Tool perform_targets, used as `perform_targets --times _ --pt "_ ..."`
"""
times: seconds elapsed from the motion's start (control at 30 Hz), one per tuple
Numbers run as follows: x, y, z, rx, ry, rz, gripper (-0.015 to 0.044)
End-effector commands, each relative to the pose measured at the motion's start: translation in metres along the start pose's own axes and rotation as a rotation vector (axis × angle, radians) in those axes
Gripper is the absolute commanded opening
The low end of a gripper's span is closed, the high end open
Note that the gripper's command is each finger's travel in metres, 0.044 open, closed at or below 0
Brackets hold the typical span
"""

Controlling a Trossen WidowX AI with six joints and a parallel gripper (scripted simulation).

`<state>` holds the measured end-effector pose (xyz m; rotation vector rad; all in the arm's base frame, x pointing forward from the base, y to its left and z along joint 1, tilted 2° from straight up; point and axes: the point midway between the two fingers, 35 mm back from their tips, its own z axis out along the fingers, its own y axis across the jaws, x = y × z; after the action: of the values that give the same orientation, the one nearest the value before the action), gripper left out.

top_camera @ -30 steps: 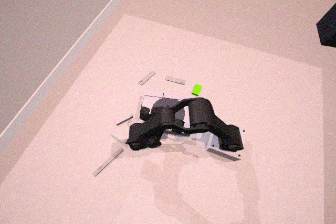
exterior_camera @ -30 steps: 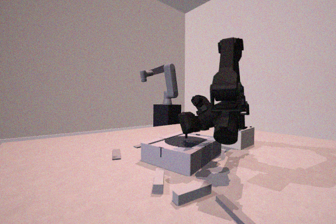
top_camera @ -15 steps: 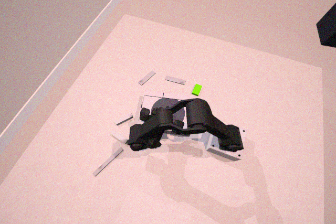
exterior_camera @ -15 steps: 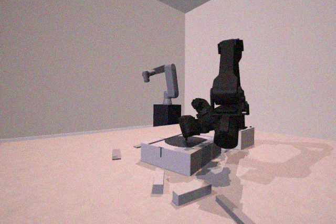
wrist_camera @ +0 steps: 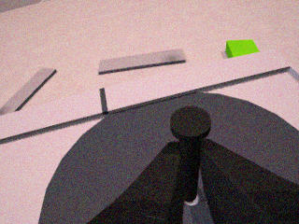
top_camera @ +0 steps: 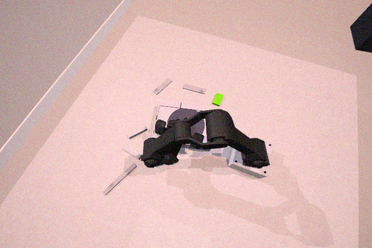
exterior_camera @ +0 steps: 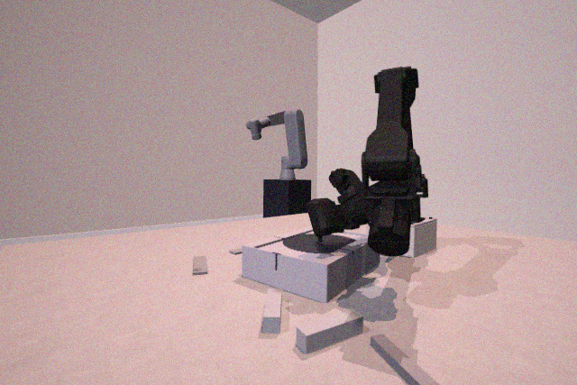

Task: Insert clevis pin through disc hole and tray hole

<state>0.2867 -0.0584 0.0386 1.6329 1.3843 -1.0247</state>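
The black gripper is shut on the dark clevis pin, gripping its shank just below the head. The pin is upright with its head on top, above the middle of the disc. The dark disc looks flat inside the pale rimmed tray. A small bright crescent shows at the pin's lower end in the wrist view; whether the tip is inside the disc's hole cannot be told. The arm hides the pin in the top view, and the tray's hole is not visible.
A bright green block lies beyond the tray. Several grey bars lie around it, including one bar and a thicker bar. A pale block stands by the arm. Another robot arm stands in the background.
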Motion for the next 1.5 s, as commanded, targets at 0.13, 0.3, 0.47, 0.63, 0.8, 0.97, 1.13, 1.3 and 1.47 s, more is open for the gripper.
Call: perform_targets --times 0.13,0.3,0.47,0.63,0.8,0.97,1.13,1.3,1.47 --pt "0.001 -0.0002 -0.0008 0.005 0.002 0.002 0.0" --pt "0.0011 -0.0003 -0.0011 0.005 0.002 0.002 0.0" --pt "0.0013 -0.0004 -0.0015 0.005 0.002 0.002 0.0" --pt "0.0014 -0.0005 -0.0016 0.005 0.002 0.002 0.0" --pt "0.0014 -0.0006 -0.0017 0.005 0.002 0.002 0.0" --pt "0.0014 -0.0007 -0.0018 0.005 0.002 0.002 0.0" --pt "0.0011 -0.0007 -0.0015 0.005 0.01 0.001 0.0" --pt "0.0003 0.0001 -0.001 0.01 0.028 -0.009 0.0" --pt "0.0013 0.0004 -0.0016 0.011 0.01 -0.013 0.0"
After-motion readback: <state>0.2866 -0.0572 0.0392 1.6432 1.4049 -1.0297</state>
